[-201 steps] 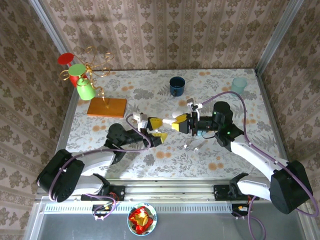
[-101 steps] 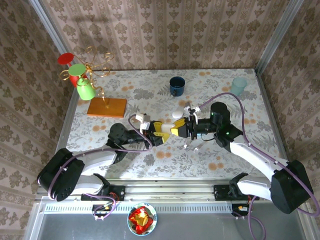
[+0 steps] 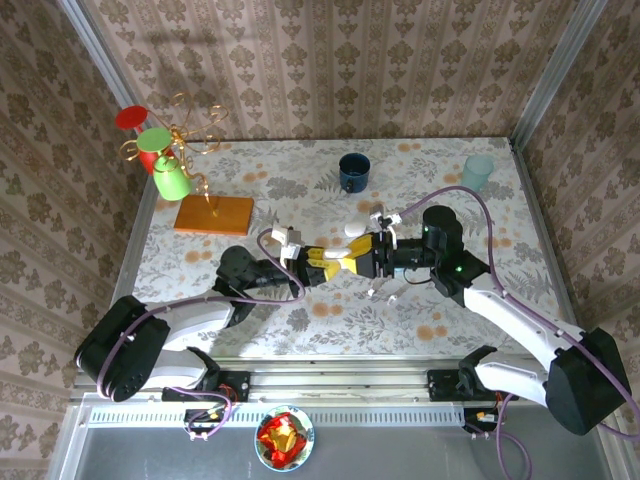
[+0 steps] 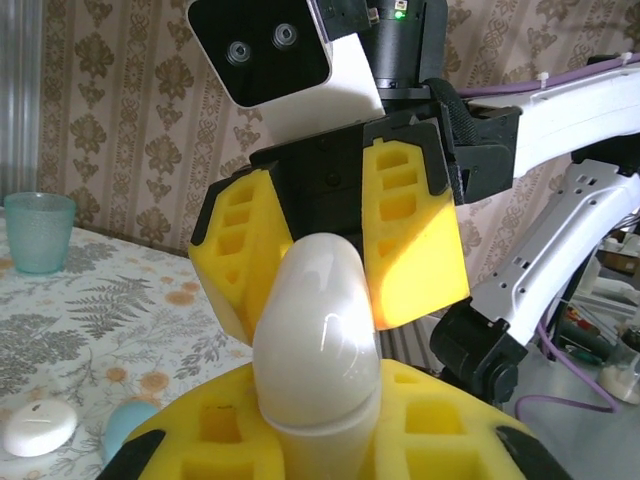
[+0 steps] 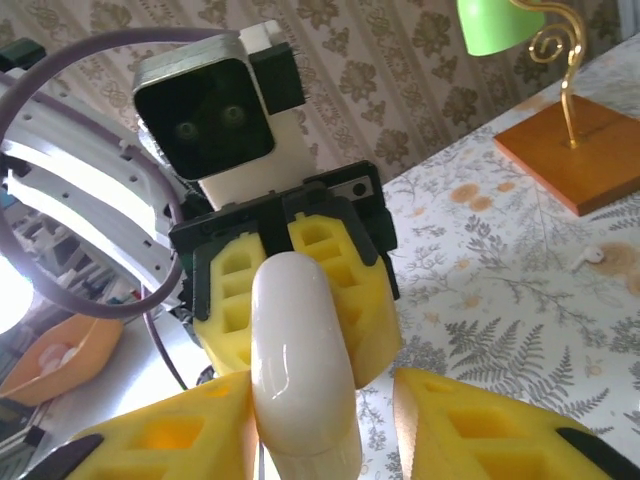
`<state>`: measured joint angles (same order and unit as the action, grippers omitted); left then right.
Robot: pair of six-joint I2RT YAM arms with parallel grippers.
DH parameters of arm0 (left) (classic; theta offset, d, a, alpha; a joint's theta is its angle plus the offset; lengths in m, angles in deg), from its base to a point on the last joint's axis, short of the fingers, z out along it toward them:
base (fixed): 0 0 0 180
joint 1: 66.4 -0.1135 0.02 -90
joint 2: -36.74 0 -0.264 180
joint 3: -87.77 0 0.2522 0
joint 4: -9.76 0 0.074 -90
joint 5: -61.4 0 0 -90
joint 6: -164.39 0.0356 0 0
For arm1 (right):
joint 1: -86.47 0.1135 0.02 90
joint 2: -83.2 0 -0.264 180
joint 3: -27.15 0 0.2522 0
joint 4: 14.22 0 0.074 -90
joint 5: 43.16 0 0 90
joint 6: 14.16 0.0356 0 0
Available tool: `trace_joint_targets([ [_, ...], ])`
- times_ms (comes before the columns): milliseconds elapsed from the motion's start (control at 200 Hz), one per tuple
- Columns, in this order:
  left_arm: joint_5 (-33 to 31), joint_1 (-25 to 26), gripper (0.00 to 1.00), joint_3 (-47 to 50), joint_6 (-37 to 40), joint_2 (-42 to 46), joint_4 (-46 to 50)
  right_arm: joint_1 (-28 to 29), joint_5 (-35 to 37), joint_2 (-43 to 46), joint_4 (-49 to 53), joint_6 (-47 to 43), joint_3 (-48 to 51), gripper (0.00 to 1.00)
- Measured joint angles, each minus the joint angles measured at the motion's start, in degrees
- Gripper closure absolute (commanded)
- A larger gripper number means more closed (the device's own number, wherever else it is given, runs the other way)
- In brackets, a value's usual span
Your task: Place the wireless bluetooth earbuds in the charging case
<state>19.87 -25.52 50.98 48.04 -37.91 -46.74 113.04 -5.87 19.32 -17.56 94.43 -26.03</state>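
Note:
A white pebble-shaped charging case (image 4: 318, 340) stands lid-closed between the yellow foam fingers of my left gripper (image 4: 320, 425), which is shut on its lower half. My right gripper (image 5: 322, 440) faces it head-on above the table's middle. It is open, its fingers (image 4: 410, 235) straddling the case's upper half (image 5: 298, 350), with a gap on one side. From above, the left gripper (image 3: 318, 263) and the right gripper (image 3: 346, 261) meet tip to tip. Tiny white earbuds (image 3: 381, 291) lie on the table under the right wrist, and another earbud (image 5: 592, 256) lies near the wooden base.
A second white case (image 3: 357, 229) and a pale blue case (image 4: 125, 425) lie on the floral table. A dark blue mug (image 3: 354, 171) and a teal cup (image 3: 478, 170) stand at the back. A mug tree with a green cup (image 3: 170, 180) stands on a wooden base (image 3: 214, 215) at the left.
My right gripper has opened wider, so its open fingers now sit around the held case. The left arm has hardly moved.

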Motion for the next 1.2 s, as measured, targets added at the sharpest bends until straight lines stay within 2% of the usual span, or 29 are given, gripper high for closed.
trace_joint_targets([
  [275, 0.9, 0.1, 1.0, 0.0, 3.5, 0.0, 0.0, -0.2, 8.3, 0.2, 2.8, 2.6, -2.1, 0.48],
  [525, 0.7, -1.7, 1.0, 1.2, 5.6, 0.0, -0.1, -0.2, 9.8, 1.0, 3.5, 3.1, -2.1, 0.42],
  [765, -1.0, -5.0, 1.0, 2.5, 8.7, 0.0, -0.4, -0.2, 12.8, 6.5, 1.9, 4.6, 0.1, 0.41],
  [885, -3.6, -5.8, 1.0, 4.6, 12.1, 0.0, -0.6, -0.2, 19.4, 10.1, 2.6, 5.6, 2.5, 0.42],
  [1015, -6.0, -6.6, 1.0, 6.4, 15.3, 0.1, -0.5, -0.3, 30.8, 12.8, 8.1, 6.7, 3.3, 0.44],
  [1115, -6.5, -7.2, 1.0, 7.0, 17.3, 1.0, -0.5, -1.0, 39.2, 11.8, 15.3, 8.0, 3.0, 0.45],
  [1200, -6.3, -7.2, 1.0, 7.6, 18.8, 2.3, -0.5, -1.6, 43.4, 7.7, 22.6, 8.5, 1.6, 0.45],
])
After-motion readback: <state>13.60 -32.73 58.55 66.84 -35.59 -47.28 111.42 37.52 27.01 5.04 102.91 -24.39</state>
